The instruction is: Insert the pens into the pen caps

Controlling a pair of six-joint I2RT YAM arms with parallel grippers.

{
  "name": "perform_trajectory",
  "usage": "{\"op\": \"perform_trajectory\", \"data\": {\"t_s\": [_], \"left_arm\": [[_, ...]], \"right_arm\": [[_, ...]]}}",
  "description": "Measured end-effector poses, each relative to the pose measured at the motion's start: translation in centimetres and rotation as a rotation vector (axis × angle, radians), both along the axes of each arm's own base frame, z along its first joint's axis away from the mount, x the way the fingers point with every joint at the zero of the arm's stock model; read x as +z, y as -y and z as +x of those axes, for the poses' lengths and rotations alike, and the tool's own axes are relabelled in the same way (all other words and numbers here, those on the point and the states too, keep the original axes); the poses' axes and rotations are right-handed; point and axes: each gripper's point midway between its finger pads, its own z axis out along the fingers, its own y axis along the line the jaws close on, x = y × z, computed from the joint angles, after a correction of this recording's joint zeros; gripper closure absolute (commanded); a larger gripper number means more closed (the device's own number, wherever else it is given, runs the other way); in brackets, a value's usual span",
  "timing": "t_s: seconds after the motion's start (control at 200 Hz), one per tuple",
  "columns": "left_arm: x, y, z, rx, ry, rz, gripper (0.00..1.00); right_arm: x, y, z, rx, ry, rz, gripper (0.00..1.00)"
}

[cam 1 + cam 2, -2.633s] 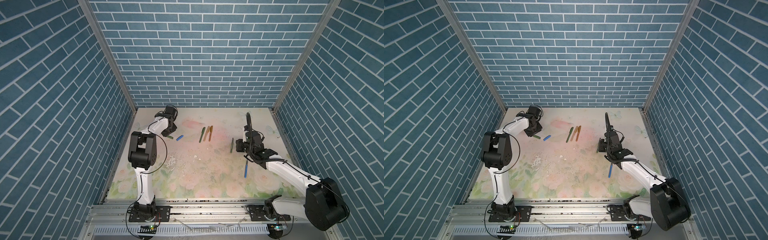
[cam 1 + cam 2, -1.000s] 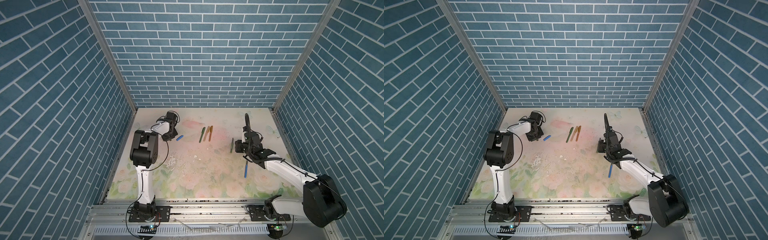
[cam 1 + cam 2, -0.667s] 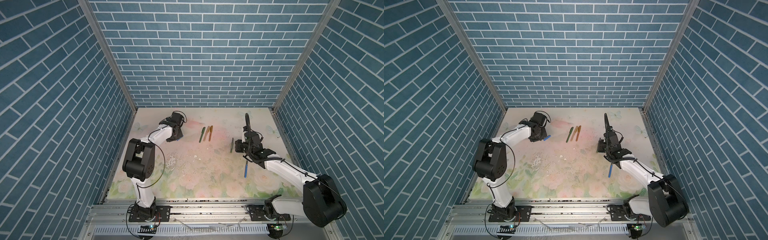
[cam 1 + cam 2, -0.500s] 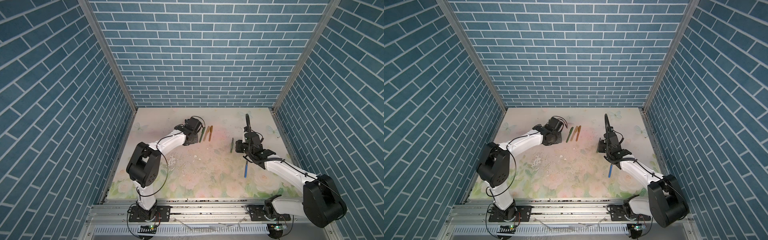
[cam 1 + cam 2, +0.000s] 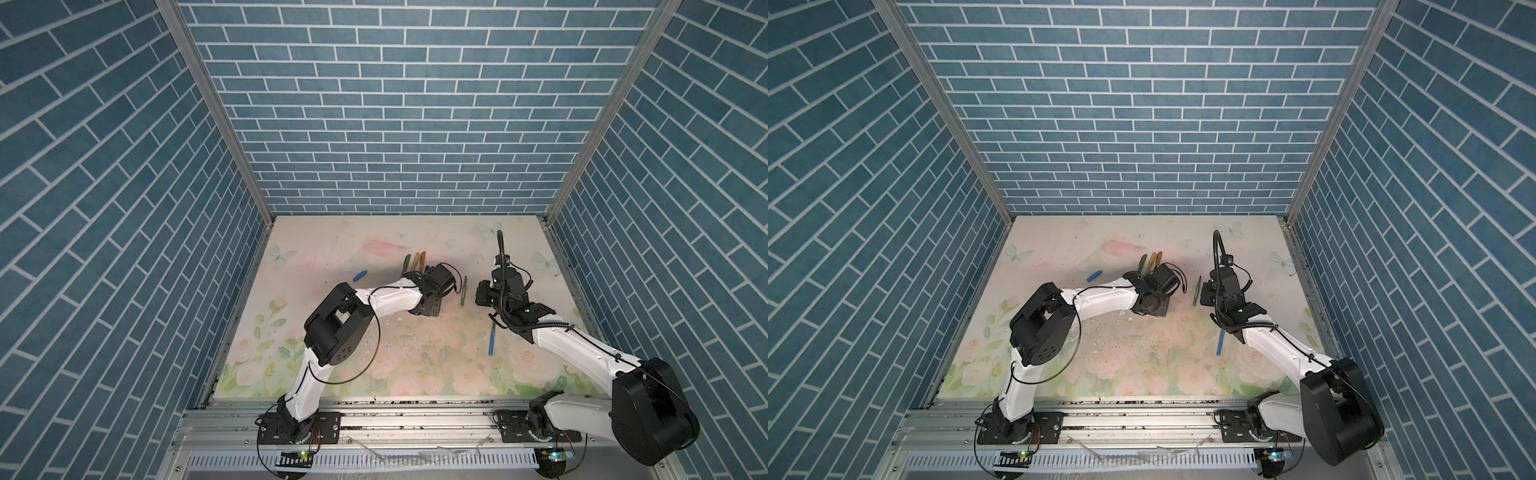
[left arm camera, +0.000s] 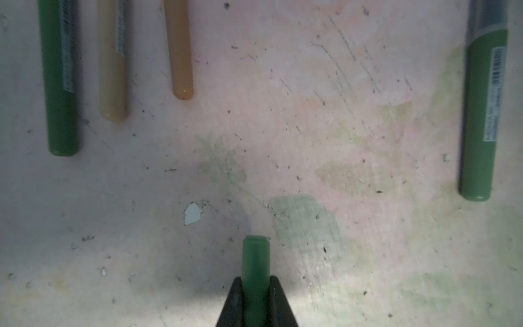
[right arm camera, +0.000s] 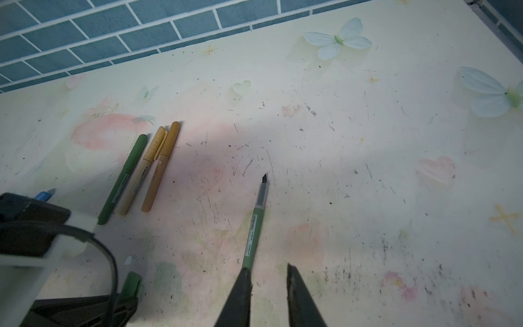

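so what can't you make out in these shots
- green cap: back end hidden between the left gripper's fingers, left wrist view.
- blue cap: mostly behind the left arm, right wrist view.
- blue pen: far end under the right arm, both top views.
- green pen: back end behind a right gripper finger, right wrist view.

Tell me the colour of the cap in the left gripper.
The cap is green, seen best in the left wrist view.

Blue cap (image 5: 1094, 275) lies well apart from the blue pen (image 5: 1220, 344)
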Motion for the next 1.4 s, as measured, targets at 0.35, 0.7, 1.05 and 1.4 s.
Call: {"op": "perform_trajectory", "data": {"t_s": [0.35, 0.7, 1.05, 1.4], "left_arm": [[-0.4, 0.5, -0.4, -0.044, -0.024, -0.010, 0.53], [4.7, 1.4, -0.6, -0.105, 0.023, -0.096, 0.38], [12.5, -0.5, -1.7, -0.179, 0.129, -0.186, 0.37], [28.3, -12.2, 0.0, 0.022, 0.671, -0.480, 0.20]], "right_arm": [[-0.1, 0.1, 0.0, -0.004, -0.002, -0.004, 0.75], [-0.1, 0.4, 0.1, -0.021, 0.004, -0.017, 0.75], [-0.9, 0.8, 0.1, -0.039, -0.041, -0.047, 0.68], [-2.9, -3.0, 5.5, 0.013, -0.305, -0.110, 0.63]]}}
